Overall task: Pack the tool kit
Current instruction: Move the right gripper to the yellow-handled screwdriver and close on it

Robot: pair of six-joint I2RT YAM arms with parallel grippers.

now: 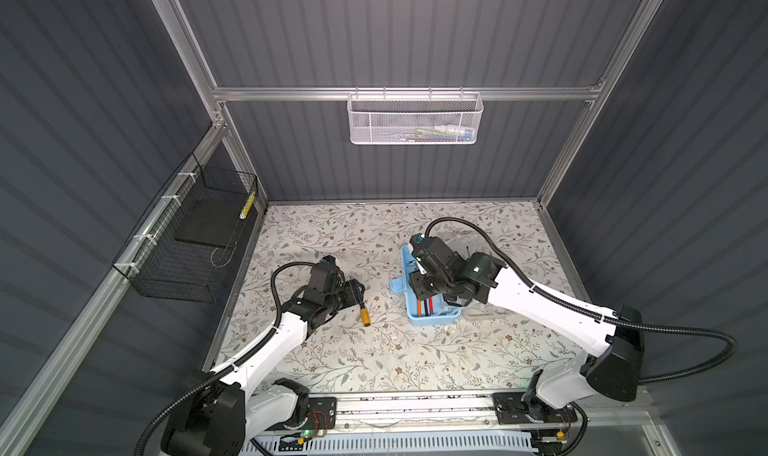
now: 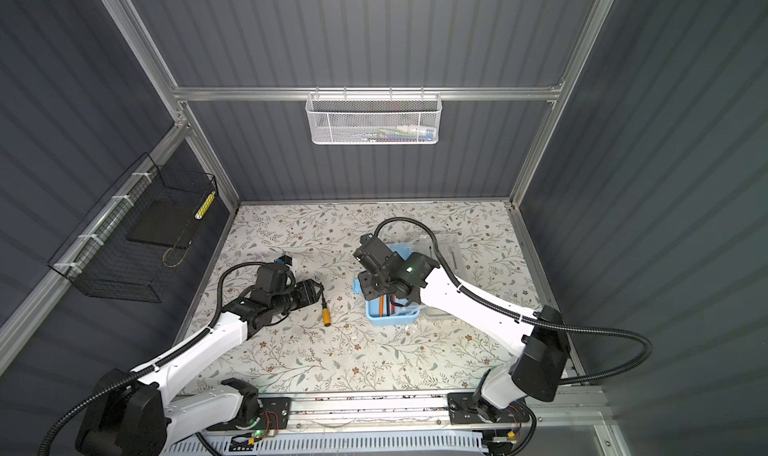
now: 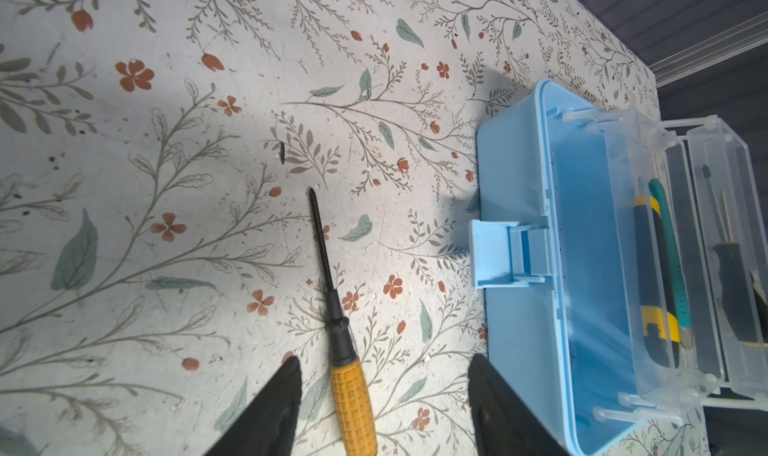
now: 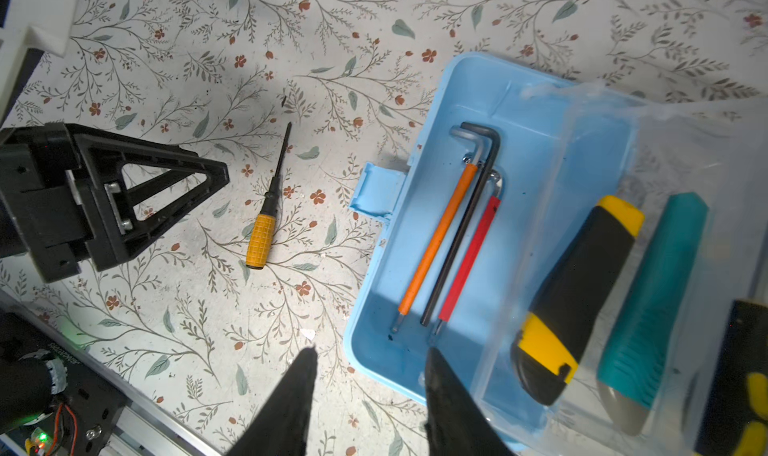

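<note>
In both top views the light-blue tool box (image 1: 434, 317) sits open on the floral mat (image 1: 374, 362), right of centre, with the right gripper (image 1: 419, 290) well above its left part; from up here I can't tell how its fingers stand. The left gripper (image 1: 358, 288) hovers over the mat left of the box, and a yellow-handled screwdriver (image 1: 365, 315) lies on the mat just beside it, apart from the box. The left wrist view shows that gripper's fingers released and wide apart, with the screwdriver's handle on the mat between them, gripped by neither. The right wrist view shows the right gripper's fingers parted too, hovering above the box and grasping nothing. Inside the box lie three hex keys (image 4: 458, 234) side by side — orange, black and red — and the clear tray (image 4: 681, 151) holds a yellow-black utility knife (image 4: 577, 296) beside a teal cutter (image 4: 652, 292).
</note>
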